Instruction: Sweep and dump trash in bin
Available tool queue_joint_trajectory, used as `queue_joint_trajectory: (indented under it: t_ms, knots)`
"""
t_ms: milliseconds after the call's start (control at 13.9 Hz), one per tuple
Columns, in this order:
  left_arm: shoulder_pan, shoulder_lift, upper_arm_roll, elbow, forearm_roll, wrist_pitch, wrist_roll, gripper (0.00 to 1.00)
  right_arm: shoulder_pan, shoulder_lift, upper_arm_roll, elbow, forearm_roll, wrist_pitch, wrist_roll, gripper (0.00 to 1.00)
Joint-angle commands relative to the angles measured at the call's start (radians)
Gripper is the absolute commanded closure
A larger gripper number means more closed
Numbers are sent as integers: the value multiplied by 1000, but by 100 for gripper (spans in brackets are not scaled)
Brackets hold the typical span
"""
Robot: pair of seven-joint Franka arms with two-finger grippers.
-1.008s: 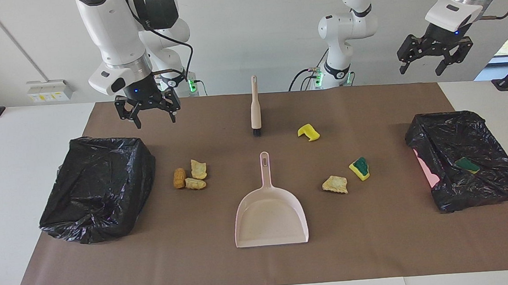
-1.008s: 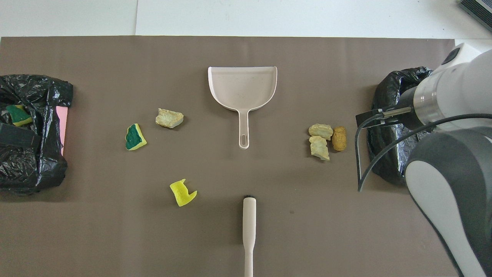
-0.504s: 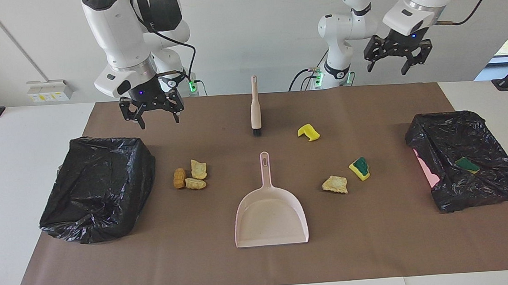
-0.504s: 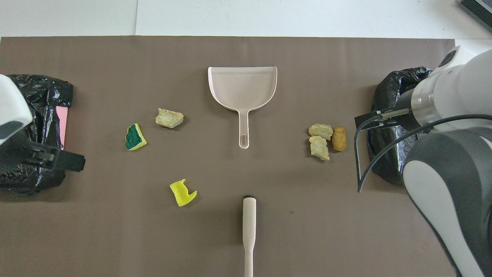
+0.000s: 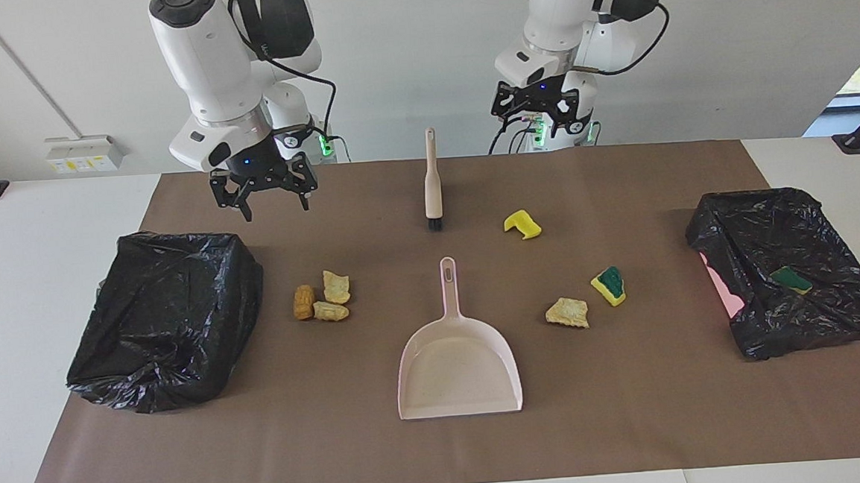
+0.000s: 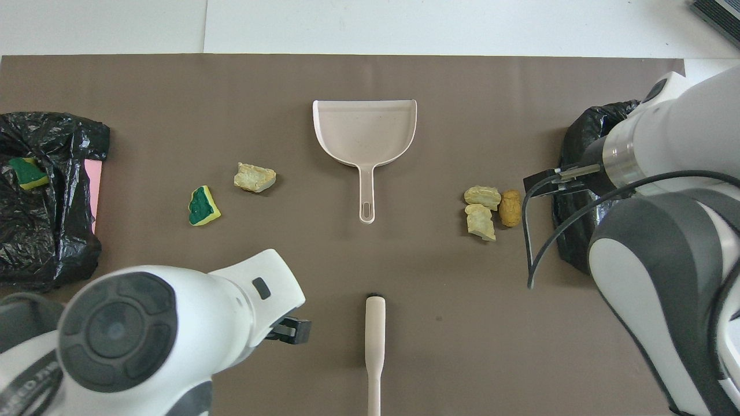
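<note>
The trash lies loose on the brown mat. Three tan and orange-brown chunks (image 5: 322,301) (image 6: 488,211) lie beside the bin at the right arm's end. A bent yellow sponge (image 5: 522,224), a green-faced sponge (image 5: 610,285) (image 6: 203,205) and a tan chunk (image 5: 567,313) (image 6: 254,177) lie toward the left arm's end. The pink dustpan (image 5: 458,367) (image 6: 364,130) and the brush (image 5: 431,182) (image 6: 374,335) lie mid-table. My right gripper (image 5: 269,200) hangs open and empty over the mat beside its bin. My left gripper (image 5: 536,115) hangs open and empty, raised over the mat's edge nearest the robots, beside the brush handle.
A black-bagged bin (image 5: 166,325) (image 6: 584,150) stands at the right arm's end. Another (image 5: 810,226) (image 6: 46,231) at the left arm's end holds a green-faced sponge (image 5: 791,280) (image 6: 26,173). In the overhead view the left arm (image 6: 173,335) covers the bent yellow sponge.
My left arm has swung from above its bin toward the middle, near the brush handle. My right gripper has drifted slightly toward the middle. Nothing on the mat has moved.
</note>
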Motion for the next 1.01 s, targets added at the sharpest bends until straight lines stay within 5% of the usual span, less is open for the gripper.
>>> queue_joint_trajectory:
  t_ms: [0,504,936]
  knots:
    - [-149,-35,20,-150,-28,151,-136,0,65,120,7,97,1,1,164,0]
    - [-492,86,18,-339,-28,500,-460,0,157,433,36,359,7,86,385,0]
    - [-555,118,18,-397,-28,576,-496,0,212,569,96,432,8,124,462,0]
